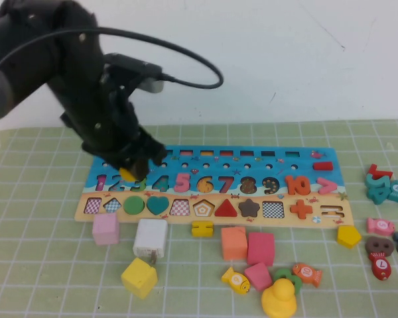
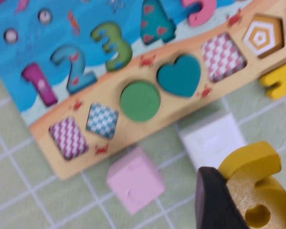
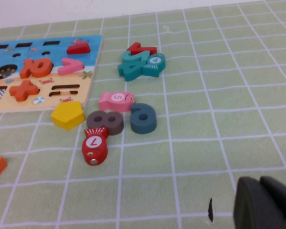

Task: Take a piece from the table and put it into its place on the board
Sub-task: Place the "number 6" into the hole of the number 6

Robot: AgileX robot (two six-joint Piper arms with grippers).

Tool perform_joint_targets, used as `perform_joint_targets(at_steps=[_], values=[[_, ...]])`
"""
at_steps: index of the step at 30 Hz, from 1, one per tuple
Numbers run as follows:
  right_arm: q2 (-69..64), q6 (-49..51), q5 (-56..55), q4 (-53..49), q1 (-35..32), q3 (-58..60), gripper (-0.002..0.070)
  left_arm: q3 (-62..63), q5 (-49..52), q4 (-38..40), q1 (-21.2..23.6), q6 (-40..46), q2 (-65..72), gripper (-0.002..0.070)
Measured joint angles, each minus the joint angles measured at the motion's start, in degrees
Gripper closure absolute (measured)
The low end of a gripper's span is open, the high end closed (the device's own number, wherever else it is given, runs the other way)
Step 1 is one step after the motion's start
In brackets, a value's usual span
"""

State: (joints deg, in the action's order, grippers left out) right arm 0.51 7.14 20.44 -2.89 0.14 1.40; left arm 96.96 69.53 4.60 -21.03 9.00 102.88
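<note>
Two grippers here, only one doing anything. The left gripper (image 1: 134, 171) hangs over the left end of the puzzle board (image 1: 212, 189), its fingers (image 2: 214, 200) clamped on a yellow number 6 (image 2: 255, 188), which is lifted off the table (image 1: 46, 265). In the high view the piece sits right above the number row, around the green 3 (image 2: 113, 45). Just past the fingers on the board are the green circle (image 2: 140, 100) and the teal heart (image 2: 180, 75), both seated in their slots, with checkered empty slots on either side. Near the fingers on the table, right by the board's front edge, are a pink cube (image 2: 135, 179) and a white cube (image 2: 213, 140), close together but apart.

The right gripper (image 3: 267, 202) is low over bare table on the far side, well apart from the board; its fingers look pressed together, gripping nothing. Ahead of them lie a brown 8 (image 3: 106, 122), a dark teal 9 (image 3: 143, 118), a red fish (image 3: 95, 145) and a yellow pentagon (image 3: 67, 115).
</note>
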Motion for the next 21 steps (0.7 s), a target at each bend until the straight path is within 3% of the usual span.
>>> perform_joint_targets(at_steps=[11,21], values=[[0.0,0.0,0.0,0.0,0.0,0.0,0.0678,13.2,1.2,-2.5,-7.7,-1.3,12.2,0.0406],[0.0,0.0,0.0,0.0,0.0,0.0,0.0678,27.5,1.2,-3.3,-8.6,-6.4,23.8,0.0406]])
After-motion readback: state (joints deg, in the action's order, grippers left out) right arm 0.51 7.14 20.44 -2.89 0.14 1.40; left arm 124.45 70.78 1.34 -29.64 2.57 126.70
